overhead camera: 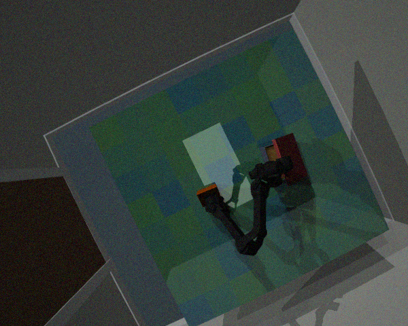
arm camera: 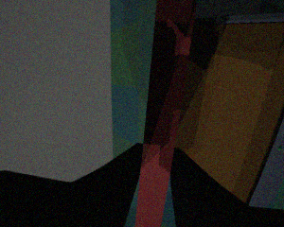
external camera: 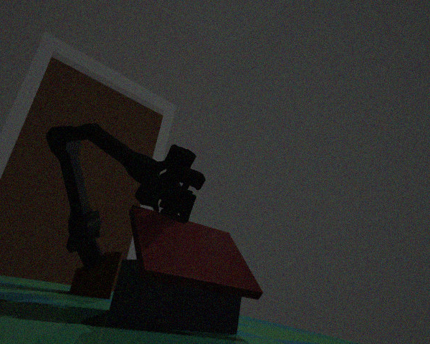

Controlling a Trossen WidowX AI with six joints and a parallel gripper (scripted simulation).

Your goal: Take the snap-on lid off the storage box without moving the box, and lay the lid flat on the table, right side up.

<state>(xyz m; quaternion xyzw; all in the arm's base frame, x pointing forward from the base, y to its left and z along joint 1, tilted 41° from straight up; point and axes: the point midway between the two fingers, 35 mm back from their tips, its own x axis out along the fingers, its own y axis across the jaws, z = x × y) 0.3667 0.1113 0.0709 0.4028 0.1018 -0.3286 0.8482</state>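
The red lid (overhead camera: 289,147) (external camera: 198,255) (arm camera: 152,189) is tilted steeply, with one long edge raised and the opposite edge low, at or near the top of the box's far side. The storage box (overhead camera: 270,153) (external camera: 178,305) (arm camera: 241,90) stands upright beneath it, dark outside, its orange-brown inside showing through the gap on the raised side. My gripper (overhead camera: 283,174) (external camera: 176,216) (arm camera: 157,151) is shut on the lid's raised edge, above the box. Whether the low edge still touches the box is hidden.
A pale rectangle (overhead camera: 204,149) (arm camera: 47,85) lies on the green-blue patchwork table top (overhead camera: 137,115) beside the box. The arm's orange base (overhead camera: 206,189) (external camera: 97,279) stands near the pale rectangle's end. A low pale border (overhead camera: 324,77) edges the table.
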